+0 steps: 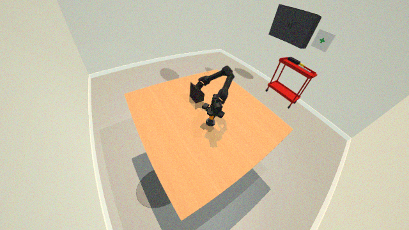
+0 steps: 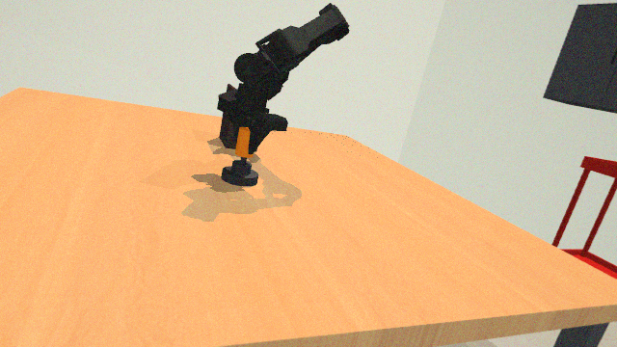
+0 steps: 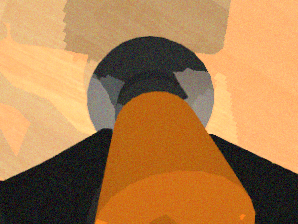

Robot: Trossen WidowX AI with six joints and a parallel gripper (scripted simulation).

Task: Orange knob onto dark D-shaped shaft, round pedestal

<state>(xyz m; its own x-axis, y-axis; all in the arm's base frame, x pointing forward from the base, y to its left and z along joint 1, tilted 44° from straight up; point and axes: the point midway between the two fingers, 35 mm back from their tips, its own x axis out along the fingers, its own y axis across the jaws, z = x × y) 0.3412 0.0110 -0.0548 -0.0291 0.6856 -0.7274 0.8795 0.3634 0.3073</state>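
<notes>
The orange knob (image 1: 211, 117) (image 2: 243, 143) (image 3: 156, 130) is held roughly upright over the round pedestal (image 1: 209, 123) (image 2: 240, 178) (image 3: 150, 52). My gripper (image 1: 212, 116) (image 2: 246, 145) (image 3: 158, 141) is shut on the knob, with a black finger on each side of it in the wrist view. In the exterior view a short piece of the dark shaft (image 2: 244, 159) shows between the knob's lower end and the pedestal's raised hub, so the knob is not against the pedestal. Whether the shaft's tip is inside the hole cannot be seen. The shaft's flat side is hidden.
The pedestal stands on the wooden table (image 1: 179, 160) (image 2: 337, 251). The arm reaches in from the table's far side, near a dark upright panel (image 1: 196, 93). A red cart (image 1: 284, 91) (image 2: 585, 207) stands beyond the table.
</notes>
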